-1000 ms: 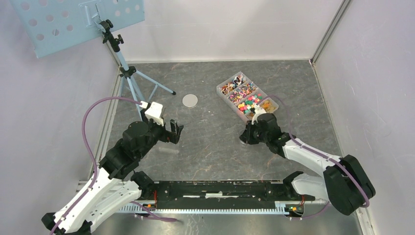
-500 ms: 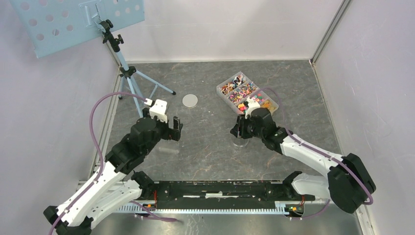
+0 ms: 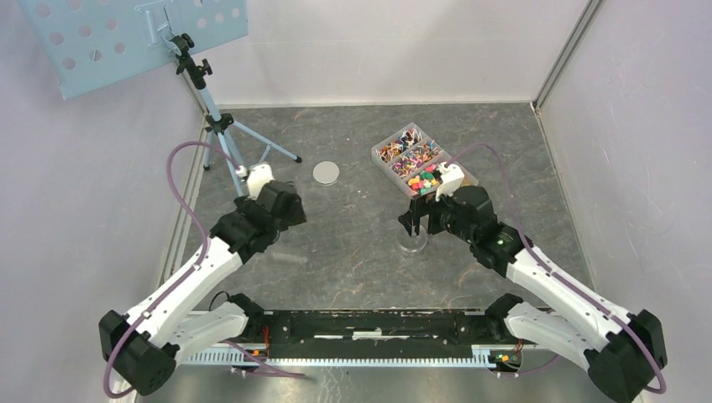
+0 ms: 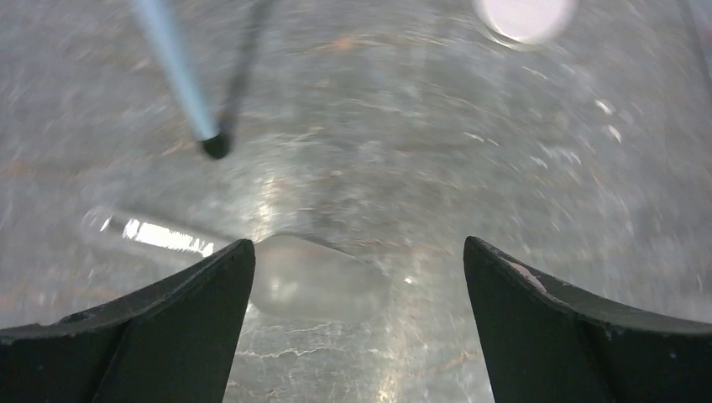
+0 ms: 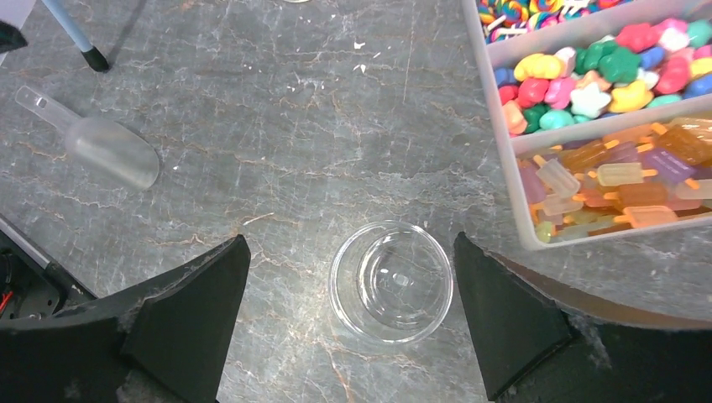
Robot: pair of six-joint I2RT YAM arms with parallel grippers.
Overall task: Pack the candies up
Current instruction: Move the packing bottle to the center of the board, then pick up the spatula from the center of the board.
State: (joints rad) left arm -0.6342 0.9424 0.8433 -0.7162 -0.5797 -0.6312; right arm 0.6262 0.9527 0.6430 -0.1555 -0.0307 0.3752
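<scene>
Both grippers spread wide, nothing held

We saw the right gripper [image 5: 350, 242] w/ jaws apart right above a clear round bowl [image 5: 392, 281]. The candies [image 5: 604, 71] sat sorted in a divided tray [image 5: 496, 117] just beside the bowl. The left gripper [image 4: 357, 252], jaws also apart, hung over a clear plastic scoop [image 4: 315, 281] lying on the tabletop [image 5: 294, 126], near a tripod foot [image 4: 216, 147].

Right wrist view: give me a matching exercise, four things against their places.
Things:
1. clear scoop
2. clear bowl
3. popsicle-shaped candies
4. tripod foot

Places:
A. in the tray's lowest visible compartment
B. at the top left edge
C. standing centre bottom, empty
D. lying flat, left of centre

Pairs: 1-D; 2-C; 3-A; 4-B
</scene>
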